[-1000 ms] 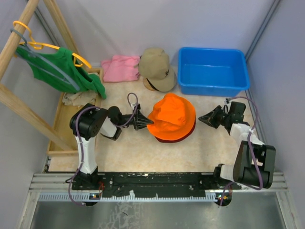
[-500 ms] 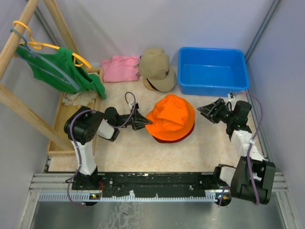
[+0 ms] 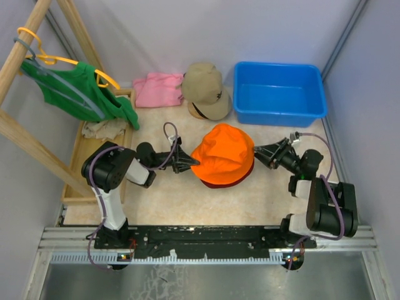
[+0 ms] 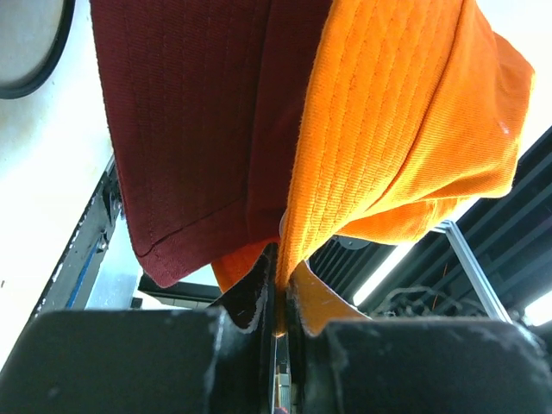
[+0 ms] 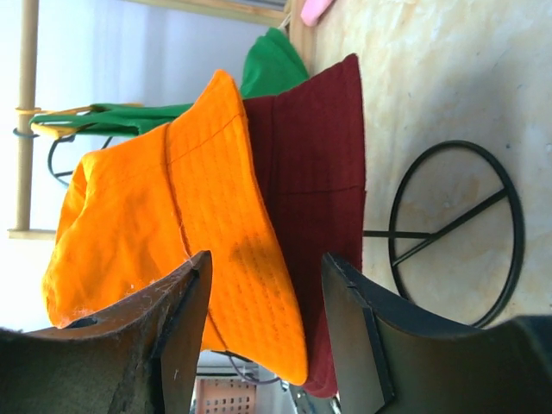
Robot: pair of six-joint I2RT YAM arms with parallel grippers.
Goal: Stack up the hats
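Top view: the orange hat (image 3: pixel 224 154) is sitting mid-counter (image 3: pixel 187 197), draped over the red hat (image 3: pixel 249 172). Only a sliver of red is peeking out along the right and near edge. The tan cap (image 3: pixel 205 87) is lying at the back between the pink cloth (image 3: pixel 159 89) and the bin (image 3: pixel 279 94), well apart from the stack.

The left claw (image 3: pixel 187 162) is meeting the orange hat's left edge, and the right claw (image 3: pixel 259 153) is pointing at its right edge. From above, neither grip can be judged.

Left wrist view settles one: the left claw (image 4: pixel 278 289) is clenching on the orange brim (image 4: pixel 405 112), with fabric pinched between the pressed fingers. The red hat (image 4: pixel 190 129) is hanging beside the pinch, outside it.

Right wrist view settles the other: the right claw (image 5: pixel 267 276) is spreading wide, gripping nothing, and both hats are reaching in between its fingers, orange (image 5: pixel 172 250) over red (image 5: pixel 315 198). This view is showing a black wire ring (image 5: pixel 453 233) flat on the counter under the hats. A green garment (image 5: pixel 272 65) is showing behind them.
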